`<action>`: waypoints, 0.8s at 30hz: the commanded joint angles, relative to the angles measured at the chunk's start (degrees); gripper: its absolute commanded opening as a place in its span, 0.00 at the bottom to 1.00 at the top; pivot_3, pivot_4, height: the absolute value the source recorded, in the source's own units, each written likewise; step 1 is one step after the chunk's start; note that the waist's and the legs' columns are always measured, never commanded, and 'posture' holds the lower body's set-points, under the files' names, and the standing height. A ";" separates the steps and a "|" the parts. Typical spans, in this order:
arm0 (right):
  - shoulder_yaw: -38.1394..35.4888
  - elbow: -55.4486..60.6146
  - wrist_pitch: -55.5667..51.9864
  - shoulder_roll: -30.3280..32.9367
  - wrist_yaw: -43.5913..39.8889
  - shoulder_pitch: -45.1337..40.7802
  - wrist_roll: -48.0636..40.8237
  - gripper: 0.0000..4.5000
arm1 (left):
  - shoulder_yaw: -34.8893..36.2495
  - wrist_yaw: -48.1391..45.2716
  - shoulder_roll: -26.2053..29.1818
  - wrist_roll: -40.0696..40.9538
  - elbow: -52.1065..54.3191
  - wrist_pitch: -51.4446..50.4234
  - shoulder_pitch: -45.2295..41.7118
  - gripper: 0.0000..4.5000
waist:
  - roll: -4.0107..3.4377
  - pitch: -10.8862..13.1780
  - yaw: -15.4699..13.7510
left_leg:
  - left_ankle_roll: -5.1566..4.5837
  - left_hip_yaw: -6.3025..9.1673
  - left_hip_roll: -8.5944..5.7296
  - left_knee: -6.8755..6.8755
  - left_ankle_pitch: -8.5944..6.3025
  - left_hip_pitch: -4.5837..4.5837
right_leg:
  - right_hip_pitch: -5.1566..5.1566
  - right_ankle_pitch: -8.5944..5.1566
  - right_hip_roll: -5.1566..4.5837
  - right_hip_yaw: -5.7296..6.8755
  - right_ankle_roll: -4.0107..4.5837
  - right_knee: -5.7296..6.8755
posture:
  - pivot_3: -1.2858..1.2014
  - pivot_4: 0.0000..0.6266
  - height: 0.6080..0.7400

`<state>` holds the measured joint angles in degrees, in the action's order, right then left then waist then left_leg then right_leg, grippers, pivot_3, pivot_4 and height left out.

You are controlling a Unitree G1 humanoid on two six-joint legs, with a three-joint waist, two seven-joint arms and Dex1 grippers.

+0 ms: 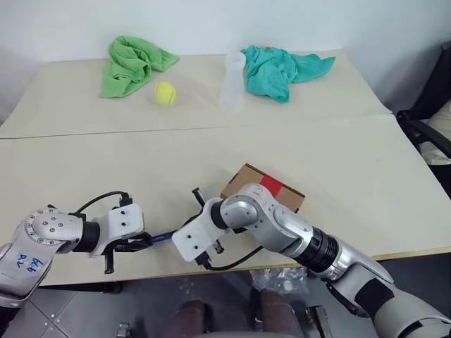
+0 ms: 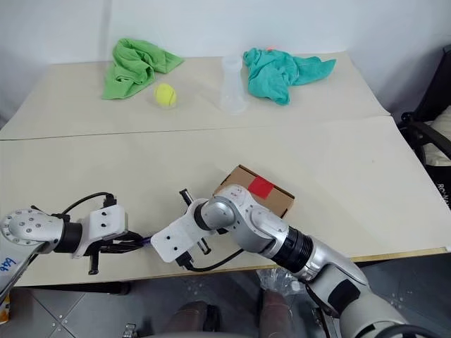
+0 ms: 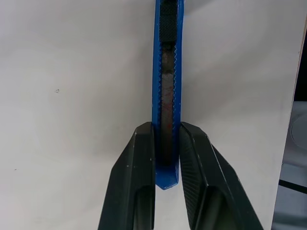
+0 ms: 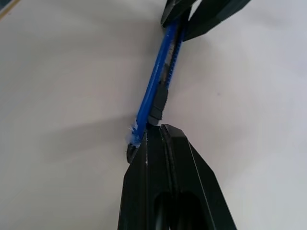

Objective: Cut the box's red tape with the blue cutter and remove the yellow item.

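Note:
The brown box point(image 1: 244, 178) lies shut near the table's front edge, with the red tape point(image 1: 271, 186) on its lid; my right arm reaches across its near side. Just left of it, my left gripper point(image 3: 166, 125) is shut on the front end of the blue cutter point(image 3: 166, 72), which sticks out toward the right arm. My right gripper point(image 4: 153, 132) is shut, and its fingertips touch the cutter point(image 4: 158, 81) at the black slider near the rear end. Both hands meet low over the table. The yellow item is hidden.
At the back of the table lie a green cloth point(image 1: 130, 63), a tennis ball point(image 1: 165, 92), a clear plastic bottle point(image 1: 234, 81) and a teal cloth point(image 1: 278, 69). A dark chair point(image 1: 430, 127) stands off the right edge. The front edge point(image 1: 416, 251) runs close below the hands.

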<state>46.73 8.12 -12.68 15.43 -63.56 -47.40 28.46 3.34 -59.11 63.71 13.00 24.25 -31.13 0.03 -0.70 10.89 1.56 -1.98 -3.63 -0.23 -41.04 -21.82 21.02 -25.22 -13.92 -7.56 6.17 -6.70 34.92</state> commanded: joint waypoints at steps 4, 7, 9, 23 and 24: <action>0.66 -0.30 1.54 -0.68 0.36 0.97 0.83 0.00 | -1.43 0.75 -0.73 -0.86 0.36 -0.49 0.02 0.09 | 0.00 0.00 0.00 | 0.00 0.00 0.00 0.00 0.00 0.00 | 0.00 0.00 0.00 0.00 0.00 0.00 | 0.52 0.24 1.00; 1.25 -1.34 2.11 -1.18 0.65 1.35 1.19 0.00 | -1.31 0.75 -0.71 -0.81 0.51 -0.48 0.20 0.09 | 0.00 0.00 0.02 | 0.00 0.00 0.00 0.00 0.00 -0.01 | 0.00 0.00 0.00 0.00 0.00 0.00 | 0.52 0.24 1.00; 1.56 -2.51 2.62 -1.99 1.01 1.32 1.44 0.00 | -1.28 0.76 -0.72 -0.79 0.58 -0.48 0.28 0.09 | 0.00 0.00 0.02 | 0.00 0.00 0.00 0.00 0.00 -0.02 | 0.00 0.00 0.00 0.00 0.00 0.01 | 0.52 0.24 1.00; 2.19 -8.77 6.03 -7.58 2.20 0.36 2.35 0.00 | -1.35 1.04 -1.58 -1.44 1.04 -0.81 0.23 0.09 | -0.03 -0.03 0.24 | 0.21 -0.02 0.15 0.16 0.04 -0.91 | 0.68 -0.14 0.03 -0.05 0.26 0.09 | 0.52 0.24 1.00; 2.24 -9.00 6.18 -7.87 2.23 0.34 2.35 0.00 | -1.34 1.04 -1.68 -1.50 1.10 -0.87 0.22 0.09 | -0.04 -0.03 0.25 | 0.22 -0.02 0.15 0.16 0.04 -0.91 | 0.68 -0.15 0.02 -0.06 0.26 0.09 | 0.52 0.24 1.00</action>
<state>46.78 -0.05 -7.41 9.88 -61.52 -47.01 30.71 3.18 -58.67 63.12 11.30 24.06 -32.28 0.28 -0.74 10.85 1.80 -1.75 -3.65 -0.08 -40.88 -21.77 20.10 -24.55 -14.07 -7.55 6.11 -6.42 35.02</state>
